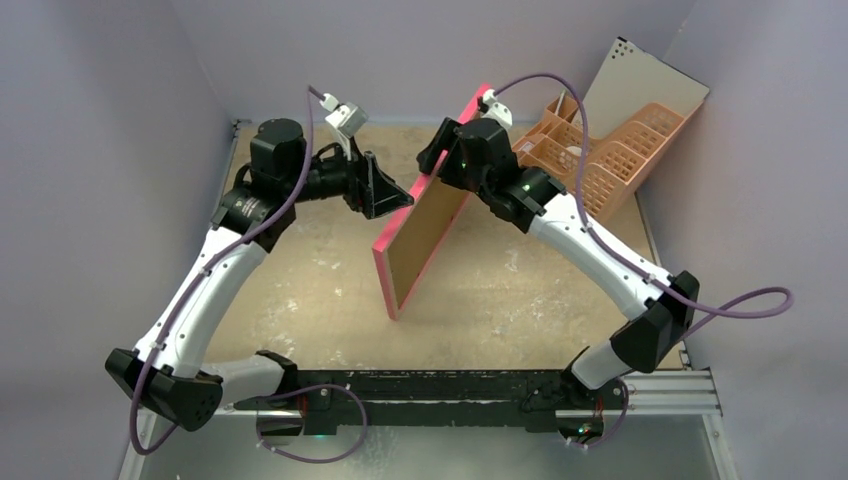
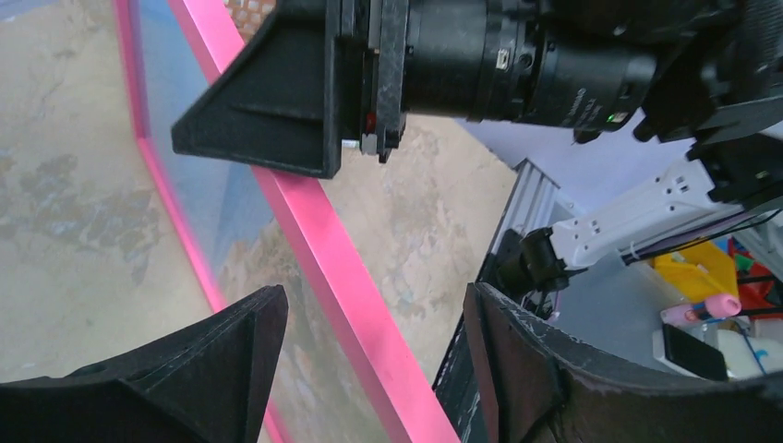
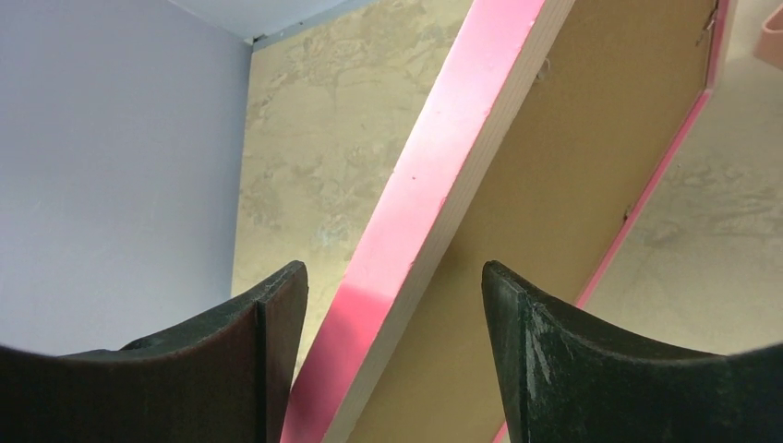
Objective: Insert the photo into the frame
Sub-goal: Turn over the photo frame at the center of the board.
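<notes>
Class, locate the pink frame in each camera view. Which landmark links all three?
Top external: frame centre, tilted up on edge.
Left wrist: its pink bar crosses diagonally, mid-picture.
Right wrist: its pink-and-wood edge rises diagonally, centre.
Shared landmark: the mottled tan tabletop.

frame [image 1: 383, 272]: bright pink face, pale wood side edge. backing board [image 1: 432, 232]: plain brown. photo [image 2: 217, 212]: blue, turning mottled tan. tabletop [image 1: 300, 290]: beige, blotchy pale patches. organiser [image 1: 610, 150]: peach. left claw [image 2: 369, 300] and right claw [image 3: 390, 272]: matte black. arms [image 1: 215, 270]: white/black; cables [image 1: 745, 300]: purple.
</notes>
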Controlling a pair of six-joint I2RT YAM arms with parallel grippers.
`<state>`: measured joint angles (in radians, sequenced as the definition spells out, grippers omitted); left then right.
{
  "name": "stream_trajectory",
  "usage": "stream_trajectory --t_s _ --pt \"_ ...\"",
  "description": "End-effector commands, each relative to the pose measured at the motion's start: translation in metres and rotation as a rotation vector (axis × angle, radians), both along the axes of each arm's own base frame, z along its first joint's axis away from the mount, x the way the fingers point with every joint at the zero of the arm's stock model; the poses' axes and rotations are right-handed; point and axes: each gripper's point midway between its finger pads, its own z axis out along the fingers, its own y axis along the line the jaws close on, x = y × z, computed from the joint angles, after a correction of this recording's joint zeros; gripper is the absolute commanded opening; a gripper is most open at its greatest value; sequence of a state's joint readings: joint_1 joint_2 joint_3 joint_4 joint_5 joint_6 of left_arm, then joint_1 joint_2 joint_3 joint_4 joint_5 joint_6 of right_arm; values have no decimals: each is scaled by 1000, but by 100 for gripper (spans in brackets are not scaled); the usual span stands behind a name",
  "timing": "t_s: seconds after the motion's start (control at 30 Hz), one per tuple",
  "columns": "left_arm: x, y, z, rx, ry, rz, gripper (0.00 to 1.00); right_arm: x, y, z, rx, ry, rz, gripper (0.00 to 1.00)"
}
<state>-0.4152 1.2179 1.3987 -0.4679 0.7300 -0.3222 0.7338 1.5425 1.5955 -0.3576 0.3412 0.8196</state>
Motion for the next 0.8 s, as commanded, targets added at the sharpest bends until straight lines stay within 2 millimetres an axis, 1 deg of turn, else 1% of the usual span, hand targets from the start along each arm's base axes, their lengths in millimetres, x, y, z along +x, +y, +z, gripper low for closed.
stream_trajectory --t_s 0.0,0.13,0.27,0.33,0.57,0.7,0.77 --pt "-7 -4 38 -114 -64 -13 73 -18 -21 4 -30 20 12 71" --pt "6 5 37 -93 -79 94 73 -32 -43 4 -60 44 -2 67" --pt "20 12 28 -75 -77 181 73 -43 -58 2 -41 61 -7 61" --pt "27 13 18 -57 -54 207 73 -45 -61 0 -20 73 -3 56" --pt "46 21 -25 50 55 303 73 -54 -73 -14 23 120 -20 47" --pt "57 36 -45 103 87 417 73 -58 -83 -20 29 134 -23 38" --pt "64 46 -54 128 108 495 72 -58 -88 -26 11 151 -21 36"
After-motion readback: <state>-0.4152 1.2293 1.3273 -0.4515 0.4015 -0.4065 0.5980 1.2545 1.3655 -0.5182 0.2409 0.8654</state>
